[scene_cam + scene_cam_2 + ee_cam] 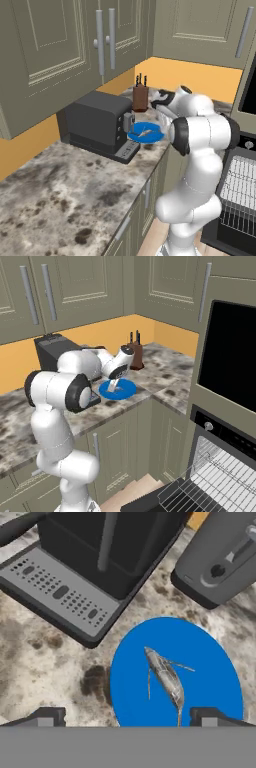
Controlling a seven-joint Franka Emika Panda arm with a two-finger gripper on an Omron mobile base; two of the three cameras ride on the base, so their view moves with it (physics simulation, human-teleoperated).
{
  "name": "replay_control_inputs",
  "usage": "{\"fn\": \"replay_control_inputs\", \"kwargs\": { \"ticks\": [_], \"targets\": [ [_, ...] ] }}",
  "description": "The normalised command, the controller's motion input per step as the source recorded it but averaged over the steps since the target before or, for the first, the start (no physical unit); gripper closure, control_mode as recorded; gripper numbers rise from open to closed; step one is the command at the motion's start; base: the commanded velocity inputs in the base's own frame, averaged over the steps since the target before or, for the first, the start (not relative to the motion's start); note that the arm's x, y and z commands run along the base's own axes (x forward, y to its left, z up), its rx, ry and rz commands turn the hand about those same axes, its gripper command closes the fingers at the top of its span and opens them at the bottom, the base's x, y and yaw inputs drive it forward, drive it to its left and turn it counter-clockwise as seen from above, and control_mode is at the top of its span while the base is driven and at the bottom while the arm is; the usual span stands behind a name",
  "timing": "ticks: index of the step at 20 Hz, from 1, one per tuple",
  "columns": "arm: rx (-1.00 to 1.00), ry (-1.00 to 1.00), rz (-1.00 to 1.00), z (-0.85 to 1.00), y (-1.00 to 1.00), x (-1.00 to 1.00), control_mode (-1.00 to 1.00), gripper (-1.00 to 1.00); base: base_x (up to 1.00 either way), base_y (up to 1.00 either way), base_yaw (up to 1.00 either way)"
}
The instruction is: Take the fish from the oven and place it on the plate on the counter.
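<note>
The fish (pixel 165 677) lies flat on the bright blue plate (pixel 212 667), a slender grey-tan piece pointing diagonally. My gripper (pixel 129 718) hovers just above it, open, with both fingertips (pixel 47 717) spread wide and nothing between them. From the base, the plate (pixel 152 136) with the fish (pixel 144 132) sits on the mottled counter (pixel 60 185) near its front edge, under the hand (pixel 164 107). The plate (pixel 127 390) is seen again below the gripper (pixel 115 383). The oven (pixel 225 466) stands at the right with its door down and a wire rack (pixel 240 185) pulled out.
A black coffee machine (pixel 100 122) stands just left of the plate, its drip tray (pixel 55 587) close to the plate's rim. A knife block (pixel 140 95) is in the corner. A grey rounded object (pixel 220 557) sits beyond the plate. Wall cabinets (pixel 55 45) hang above the counter.
</note>
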Motion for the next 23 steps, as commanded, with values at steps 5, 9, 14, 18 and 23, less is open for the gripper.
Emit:
{"fn": "replay_control_inputs", "kwargs": {
  "ticks": [5, 9, 14, 18, 23],
  "targets": [
    [-0.03, 0.00, -0.05, 0.51, 0.00, -0.99, -1.00, -1.00, 0.00, 0.00, 0.00],
    [-0.05, 0.04, -0.23, 0.75, -0.03, -0.73, -1.00, -1.00, 0.00, 0.00, 0.00],
    [-0.10, 0.03, -0.29, 0.99, 0.00, -0.47, -1.00, -1.00, 0.00, 0.00, 0.00],
    [-0.09, -0.02, -0.25, 0.97, -0.02, -0.50, -1.00, -1.00, 0.00, 0.00, 0.00],
    [-0.06, -0.22, -0.19, 0.97, 0.00, -0.83, -1.00, -1.00, 0.00, 0.00, 0.00]
  ]
}}
